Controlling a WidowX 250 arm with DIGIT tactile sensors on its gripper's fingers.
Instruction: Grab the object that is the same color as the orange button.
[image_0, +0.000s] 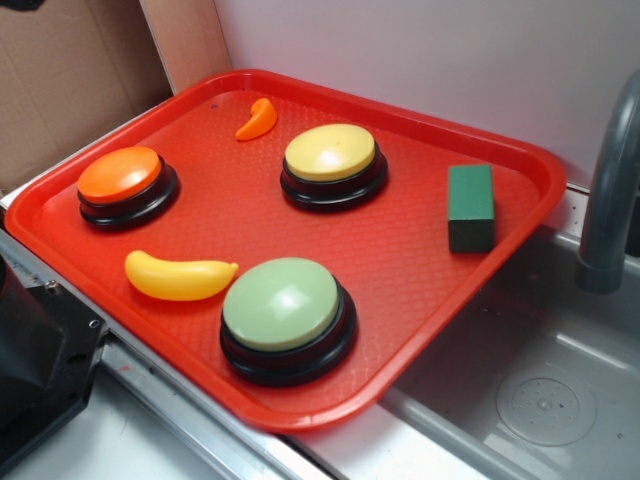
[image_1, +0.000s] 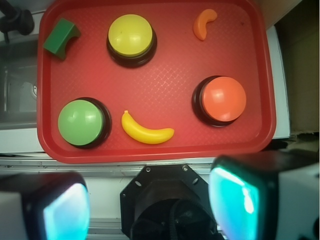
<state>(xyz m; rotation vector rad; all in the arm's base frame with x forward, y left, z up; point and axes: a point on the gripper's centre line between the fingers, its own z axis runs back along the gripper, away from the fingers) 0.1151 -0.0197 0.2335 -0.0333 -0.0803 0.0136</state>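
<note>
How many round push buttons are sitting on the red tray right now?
3. The orange button is near the tray's left edge, the yellow button toward the back middle, and the pale-green button at the front. None looks hidden.

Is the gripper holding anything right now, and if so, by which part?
Nothing is held. The gripper is open, with an empty gap between its fingers, above the near edge of the tray. The small orange piece lies untouched in the far corner.
</note>
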